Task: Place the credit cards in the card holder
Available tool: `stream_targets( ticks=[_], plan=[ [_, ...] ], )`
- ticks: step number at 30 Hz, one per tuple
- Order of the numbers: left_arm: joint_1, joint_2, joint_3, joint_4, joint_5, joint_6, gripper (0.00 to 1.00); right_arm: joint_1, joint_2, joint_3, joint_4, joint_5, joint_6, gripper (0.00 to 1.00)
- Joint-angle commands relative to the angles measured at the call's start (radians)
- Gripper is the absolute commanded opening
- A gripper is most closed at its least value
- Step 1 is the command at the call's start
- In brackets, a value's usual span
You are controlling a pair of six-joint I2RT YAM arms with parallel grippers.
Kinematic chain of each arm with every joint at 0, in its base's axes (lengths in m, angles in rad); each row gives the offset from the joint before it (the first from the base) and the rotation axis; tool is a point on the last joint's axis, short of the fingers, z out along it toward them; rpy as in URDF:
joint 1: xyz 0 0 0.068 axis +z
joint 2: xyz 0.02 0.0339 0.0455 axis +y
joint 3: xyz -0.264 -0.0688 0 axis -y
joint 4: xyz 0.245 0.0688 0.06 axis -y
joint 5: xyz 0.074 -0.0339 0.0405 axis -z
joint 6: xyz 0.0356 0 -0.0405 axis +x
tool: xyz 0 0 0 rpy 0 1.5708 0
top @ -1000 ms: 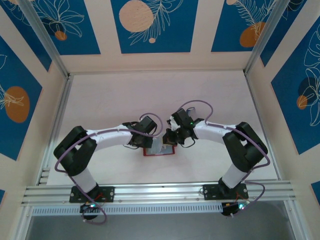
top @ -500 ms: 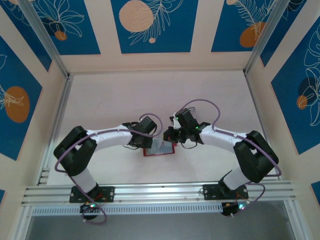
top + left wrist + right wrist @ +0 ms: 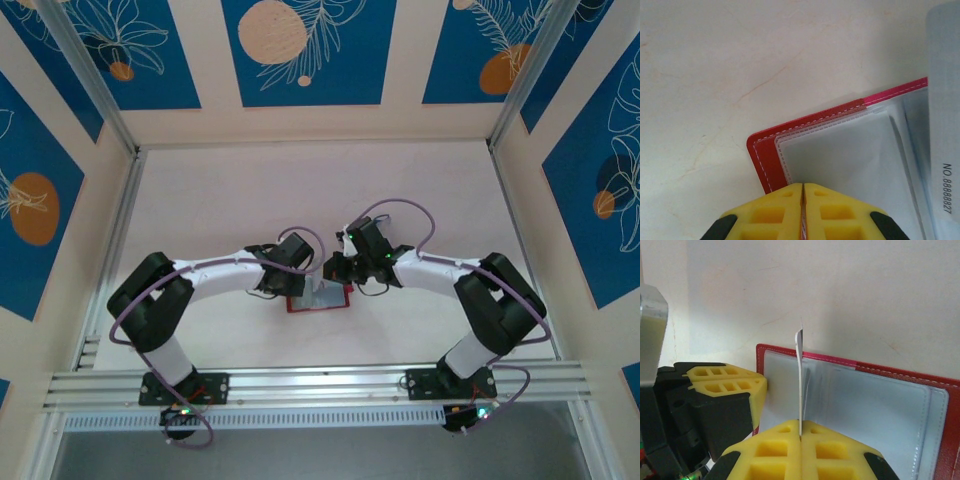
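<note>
Card holder [image 3: 318, 300] lies open on the surface [image 3: 300, 200] between the arms, left end effector [image 3: 803, 192] pinched shut on its sleeve edge, right end effector [image 3: 800, 427] clamping a credit card [image 3: 799, 375] edge-on over the sleeves, insertion not yet done.

White arms [image 3: 215, 270] with black joints, looping purple cables [image 3: 400, 207] and yellow, grid-pocketed fingers [image 3: 775, 450]

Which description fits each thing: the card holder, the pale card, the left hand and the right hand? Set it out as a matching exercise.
1 card holder
2 pale card
3 left hand
4 right hand

A pinches the holder's clear sleeve
B red, lying open
C grips the card
D upright on edge

Pairs: 1-B, 2-D, 3-A, 4-C
</note>
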State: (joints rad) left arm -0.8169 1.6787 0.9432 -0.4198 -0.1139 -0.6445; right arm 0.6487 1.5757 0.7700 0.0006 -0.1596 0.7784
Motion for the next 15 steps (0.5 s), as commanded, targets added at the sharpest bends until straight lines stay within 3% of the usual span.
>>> stream_targets(
  ticks=[1, 15],
  plan=[
    [-0.013, 0.01, -0.026, -0.043, -0.011, -0.007, 0.09, 0.009, 0.024, 0.013, 0.021, 0.005, 0.008, 0.0],
    [-0.014, 0.016, -0.029, -0.037, -0.008, -0.01, 0.09, 0.006, -0.018, 0.008, 0.015, 0.013, 0.01, 0.0]
  ],
)
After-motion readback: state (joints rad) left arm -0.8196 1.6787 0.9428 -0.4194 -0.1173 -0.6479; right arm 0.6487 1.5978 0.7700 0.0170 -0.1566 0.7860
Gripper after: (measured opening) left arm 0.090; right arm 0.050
